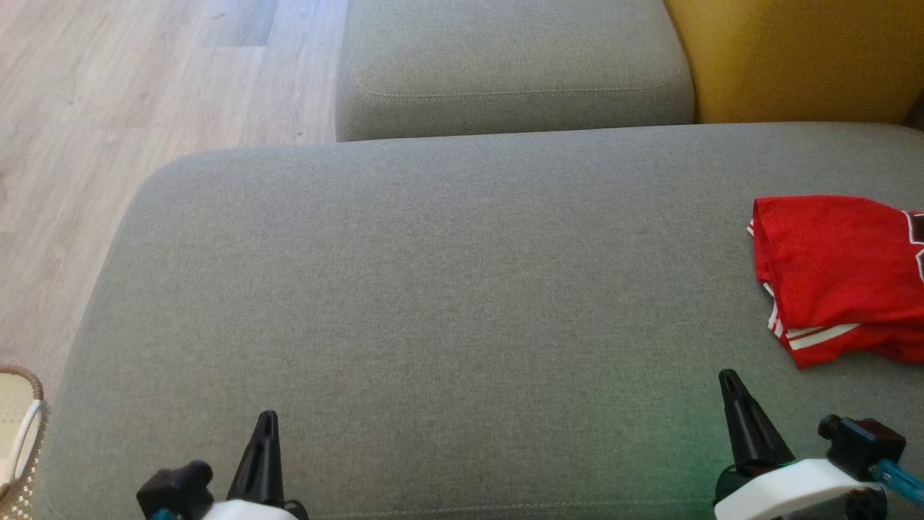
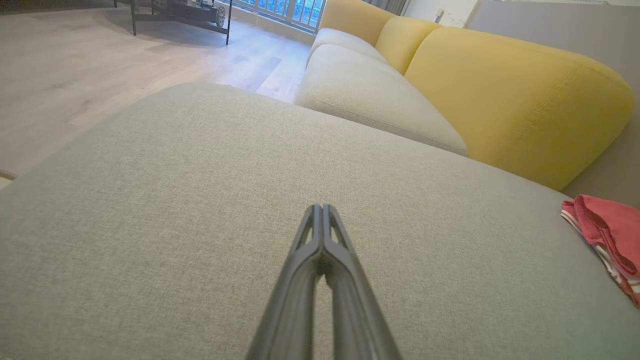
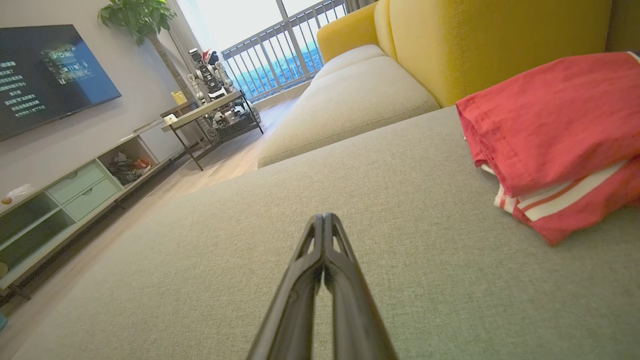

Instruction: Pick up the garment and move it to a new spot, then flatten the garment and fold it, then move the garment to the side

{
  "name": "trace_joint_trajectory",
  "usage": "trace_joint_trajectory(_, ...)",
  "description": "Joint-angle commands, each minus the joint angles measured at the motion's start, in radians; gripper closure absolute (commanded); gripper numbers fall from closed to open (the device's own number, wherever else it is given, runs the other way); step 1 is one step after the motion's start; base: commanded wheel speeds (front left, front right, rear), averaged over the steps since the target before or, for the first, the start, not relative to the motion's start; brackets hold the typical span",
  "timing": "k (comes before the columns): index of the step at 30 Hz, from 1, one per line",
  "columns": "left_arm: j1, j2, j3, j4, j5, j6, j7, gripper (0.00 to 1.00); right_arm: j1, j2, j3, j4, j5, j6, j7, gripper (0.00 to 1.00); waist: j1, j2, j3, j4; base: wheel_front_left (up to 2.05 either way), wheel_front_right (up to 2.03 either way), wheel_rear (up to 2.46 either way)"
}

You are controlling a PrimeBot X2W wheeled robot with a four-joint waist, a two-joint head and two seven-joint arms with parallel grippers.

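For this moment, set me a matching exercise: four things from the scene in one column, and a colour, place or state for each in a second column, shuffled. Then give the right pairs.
Column one
1. garment
2. back cushion
3. left pincer
4. basket

Column two
A. yellow
B. woven, at the lower left corner of the head view
C. red with white stripes, lying at the right
D. shut, holding nothing

Pairs: 1-C, 2-A, 3-D, 4-B
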Motion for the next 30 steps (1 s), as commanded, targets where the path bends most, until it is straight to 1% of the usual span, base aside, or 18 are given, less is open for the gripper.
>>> trace_joint_trajectory(1, -0.053, 0.013, 0.017, -0.024, -0.036, -0.008, 0.010, 1.00, -0.054, -0.005, -0.002, -0.029, 0.035, 0.000, 0.008, 1.00, 0.0000, 0.0000, 0.001, -0.001, 0.00, 0.00, 0.00)
trace_joint_trajectory(30, -0.131, 0.023, 0.078, 0.013, -0.415, -0.061, 0.085, 1.00, -0.104, -0.007, -0.020, -0.016, 0.391, 0.000, 0.095, 1.00, 0.0000, 0.0000, 0.026, -0.019, 0.00, 0.00, 0.00)
